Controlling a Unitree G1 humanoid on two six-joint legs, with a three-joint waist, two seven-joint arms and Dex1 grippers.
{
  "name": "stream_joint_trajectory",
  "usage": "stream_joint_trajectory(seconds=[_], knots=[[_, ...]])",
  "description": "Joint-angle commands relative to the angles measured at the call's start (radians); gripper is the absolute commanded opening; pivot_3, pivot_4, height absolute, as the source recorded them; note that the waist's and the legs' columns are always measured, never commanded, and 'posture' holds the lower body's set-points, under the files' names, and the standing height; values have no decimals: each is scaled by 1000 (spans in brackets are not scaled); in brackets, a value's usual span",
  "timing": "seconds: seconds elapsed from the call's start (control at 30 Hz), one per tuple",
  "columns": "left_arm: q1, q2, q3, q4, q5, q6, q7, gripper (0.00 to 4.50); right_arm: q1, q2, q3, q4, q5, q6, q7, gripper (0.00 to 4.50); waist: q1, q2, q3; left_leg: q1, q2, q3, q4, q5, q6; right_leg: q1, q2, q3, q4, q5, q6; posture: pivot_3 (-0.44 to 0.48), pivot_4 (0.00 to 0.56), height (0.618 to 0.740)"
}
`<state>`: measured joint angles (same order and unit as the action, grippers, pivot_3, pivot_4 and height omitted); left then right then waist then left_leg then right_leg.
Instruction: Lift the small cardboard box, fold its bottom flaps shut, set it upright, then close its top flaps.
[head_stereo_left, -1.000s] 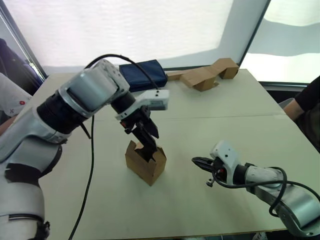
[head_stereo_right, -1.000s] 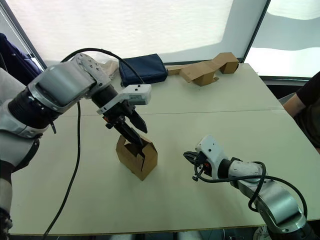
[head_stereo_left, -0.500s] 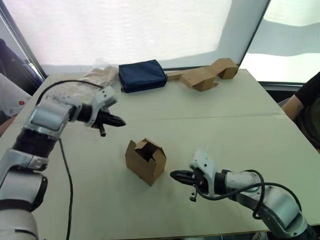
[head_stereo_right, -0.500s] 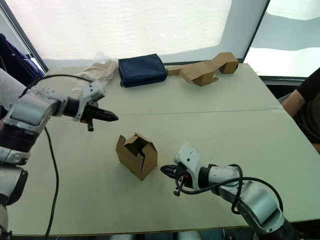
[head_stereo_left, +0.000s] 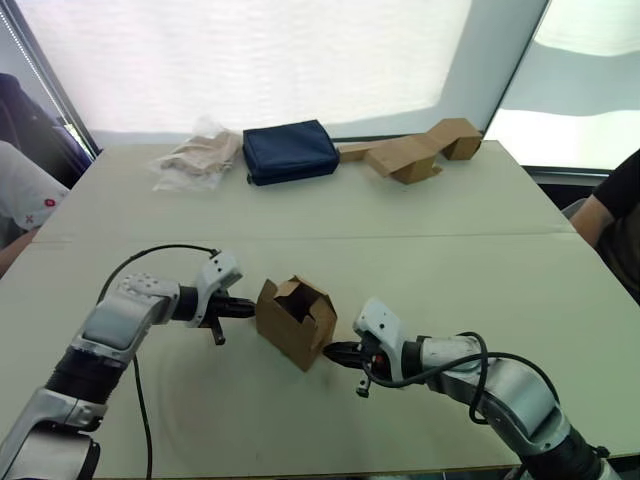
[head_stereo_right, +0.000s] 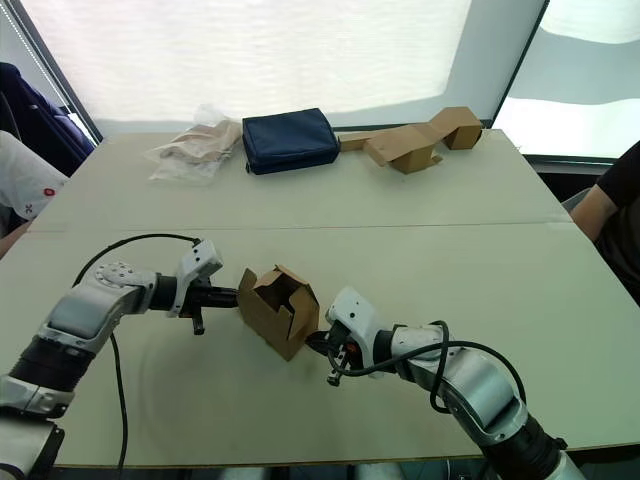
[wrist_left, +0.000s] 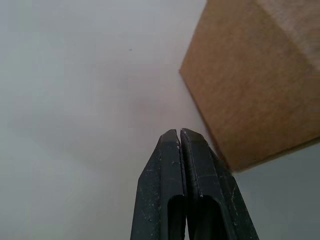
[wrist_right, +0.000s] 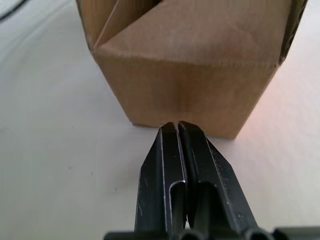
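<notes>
Both grippers sit low near the table's (head_stereo_left: 480, 240) front edge, fingers pressed together, holding nothing. Right gripper (head_stereo_left: 335, 351) tips at the box's (head_stereo_left: 295, 322) bottom edge; left gripper (head_stereo_left: 248, 309) just beside its opposite side. Box upright, top flaps partly open. Along the far edge: plastic bag (head_stereo_left: 195, 157), navy pouch (head_stereo_left: 289, 151), folded cardboard (head_stereo_left: 415, 150).

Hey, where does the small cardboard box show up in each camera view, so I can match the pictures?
Left eye view: the small cardboard box sits just below centre, between the two hands.
Right eye view: just left of centre, top flaps open.
Left wrist view: its brown wall takes up the upper right corner, beyond the shut left hand.
Right wrist view: it spans the top, right at the shut right hand.
Shared landmark: the pale table under the box.
</notes>
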<state>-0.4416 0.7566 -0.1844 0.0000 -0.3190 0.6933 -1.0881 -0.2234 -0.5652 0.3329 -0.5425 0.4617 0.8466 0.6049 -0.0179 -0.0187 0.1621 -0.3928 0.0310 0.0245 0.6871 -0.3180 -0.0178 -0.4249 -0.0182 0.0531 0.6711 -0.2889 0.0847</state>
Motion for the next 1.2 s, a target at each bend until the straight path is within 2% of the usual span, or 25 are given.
stream_joint_trajectory(seconds=[0.03, 0.2, 0.33, 0.6, 0.73, 0.9, 1.1, 1.2], knots=[[46, 22, 23, -123, -48, 56, -10, 52, -10, -6, -43, -7, -22, -15, -12, 0, 1, 0, 0, 0, 0, 0, 0, 0, 0, 0, 0, 0, 0, 0, 0, 0, 150, 740], [109, 31, 5, -244, -92, 122, -15, 52, -15, -47, -57, 16, -61, -18, -4, 0, 4, 0, 0, 0, 0, 0, 0, 0, 0, 0, 0, 0, 0, 0, 0, 0, 150, 740], [123, 12, 6, -277, -104, 147, 15, 52, -18, -70, -51, 44, -100, -40, 10, 0, 4, 0, 0, 0, 0, 0, 0, 0, 0, 0, 0, 0, 0, 0, 0, 0, 150, 740], [135, 0, 10, -267, -91, 133, 51, 52, -12, -70, -69, 34, -91, -40, 45, 0, 2, 0, 0, 0, 0, 0, 0, 0, 0, 0, 1, 0, 0, 0, 0, 0, 150, 740], [150, -23, 62, -241, -72, 21, 83, 52, -6, -77, -87, 14, -70, -31, 67, 0, 4, 0, 0, 0, 0, 0, 0, 0, 0, 0, 0, 0, 0, 0, 0, 0, 150, 740], [122, -30, 74, -208, -99, 28, 76, 52, -5, -95, -98, 7, -68, -26, 91, 0, 5, 0, 0, 0, 0, 0, 0, 0, 0, 0, 0, 0, 0, 0, 0, 0, 150, 740], [93, 58, 81, -171, -100, 16, -7, 52, -3, -166, -178, -10, -28, -10, 151, 0, 3, 0, 0, 0, 0, 0, 0, 0, 0, 0, 0, 0, 0, 0, 0, 0, 150, 740], [44, 86, 106, -125, -143, 37, -56, 52, -28, -174, -252, 3, 19, -14, 174, 0, 4, 0, 0, 1, 0, 0, 0, 0, 0, 0, 1, 0, 0, 0, 0, 0, 150, 740]])
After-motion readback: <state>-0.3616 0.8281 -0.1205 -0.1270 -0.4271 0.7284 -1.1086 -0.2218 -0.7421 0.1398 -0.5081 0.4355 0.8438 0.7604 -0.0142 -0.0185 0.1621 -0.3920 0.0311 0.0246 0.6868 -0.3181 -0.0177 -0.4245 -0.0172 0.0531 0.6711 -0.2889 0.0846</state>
